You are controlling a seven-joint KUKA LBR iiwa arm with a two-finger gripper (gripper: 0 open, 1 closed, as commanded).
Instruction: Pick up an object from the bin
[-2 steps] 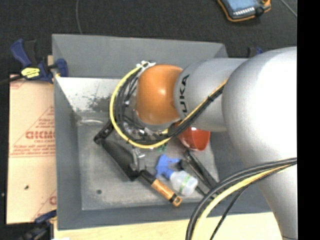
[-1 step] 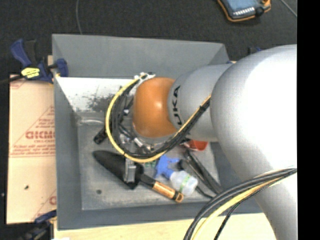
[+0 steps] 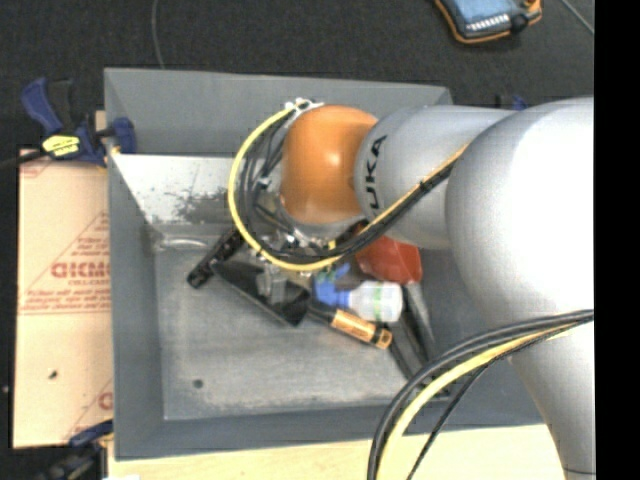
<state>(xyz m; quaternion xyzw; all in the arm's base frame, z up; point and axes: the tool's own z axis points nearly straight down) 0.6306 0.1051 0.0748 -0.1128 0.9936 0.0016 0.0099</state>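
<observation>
Camera view puts the wrist [image 3: 320, 168] over a long black thing [image 3: 222, 265] mid-bin, beside a blue-capped white bottle [image 3: 378, 301]. How wide the jaws stand, I cannot tell. I'd centre them across the black thing before closing.

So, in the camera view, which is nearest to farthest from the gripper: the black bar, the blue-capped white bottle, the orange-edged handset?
1. Black bar, under the gripper, mid-bin.
2. Blue-capped white bottle, further right in the bin.
3. Orange-edged handset, outside the bin, top right.
</observation>
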